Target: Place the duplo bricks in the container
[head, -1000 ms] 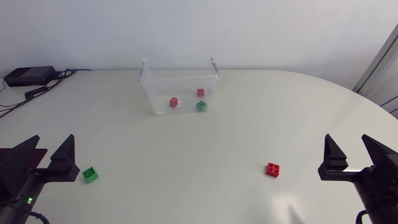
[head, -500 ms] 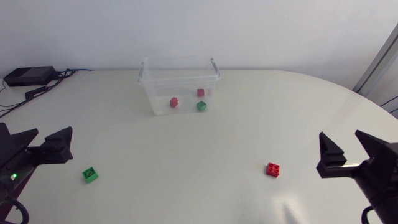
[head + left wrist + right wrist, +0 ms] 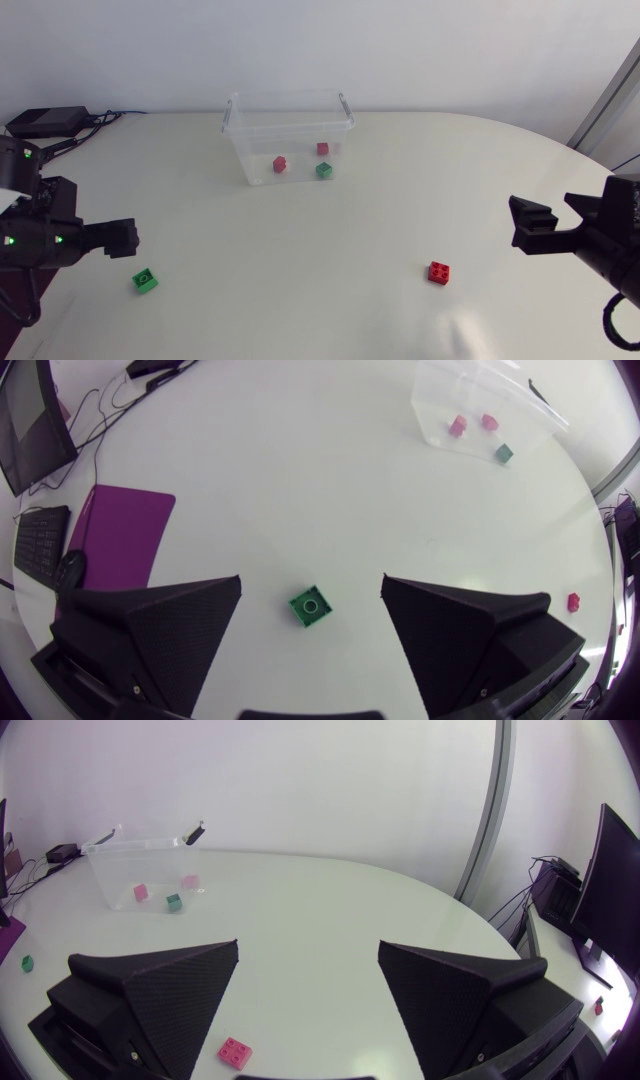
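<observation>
Between the wide-spread fingers of the left gripper (image 3: pixel 311 580), which hangs released and empty over the bench (image 3: pixel 300 480), the wrist view looks down on a loose green brick (image 3: pixel 311 608), turned a little askew to the fingers. From above, that brick lies near the gripper at about five o'clock and does not touch it. The right gripper (image 3: pixel 308 948) is likewise released and holds nothing. A red brick (image 3: pixel 438 271) lies on the bench at about eight o'clock from it, well apart. The clear container (image 3: pixel 288 110) stands at twelve o'clock on the bench, far from both arms, with three small bricks (image 3: pixel 280 163) already inside. I judge the step in hand to be the approach for picking up the two loose bricks, with neither grasp begun. The left arm's next move likely calls for coming down over the green brick, squaring the fingers to two opposite faces, and clenching. The right arm would first have to travel toward eight o'clock.
</observation>
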Controlling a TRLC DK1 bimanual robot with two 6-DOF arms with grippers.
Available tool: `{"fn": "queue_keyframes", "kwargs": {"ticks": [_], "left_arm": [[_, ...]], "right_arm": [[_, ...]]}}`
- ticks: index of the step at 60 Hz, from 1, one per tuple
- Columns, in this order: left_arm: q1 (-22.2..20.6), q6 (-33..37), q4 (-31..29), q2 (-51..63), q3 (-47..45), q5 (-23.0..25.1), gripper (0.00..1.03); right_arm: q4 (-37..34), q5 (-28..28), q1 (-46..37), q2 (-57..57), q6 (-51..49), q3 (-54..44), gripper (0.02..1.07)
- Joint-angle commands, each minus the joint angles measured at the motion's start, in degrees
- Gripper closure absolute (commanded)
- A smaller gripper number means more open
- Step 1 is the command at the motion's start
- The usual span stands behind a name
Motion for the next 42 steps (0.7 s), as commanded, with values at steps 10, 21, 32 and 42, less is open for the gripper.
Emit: {"fn": "queue_keyframes", "kwargs": {"ticks": [10, 21, 32, 42], "left_arm": [[4.75, -5.89, -7.52, 11.4, 9.01, 5.83, 0.09], [5.46, -8.62, -11.65, 17.9, 12.62, 5.83, 0.09], [5.19, -11.6, -17.89, 24.4, 16.84, 5.92, 0.09], [1.41, -12.57, -20.7, 27.22, 18.77, 6.01, 0.09]], "right_arm": [[-1.57, 0.36, 0.24, 0.36, 3.0, 1.45, 0.06], [-2.62, 0.36, 0.24, 1.41, 4.41, 2.5, 0.06], [-3.24, 0.53, 0.24, 2.73, 5.47, 3.3, 0.06], [-3.77, 0.62, 0.24, 4.31, 6.17, 3.73, 0.06]]}}
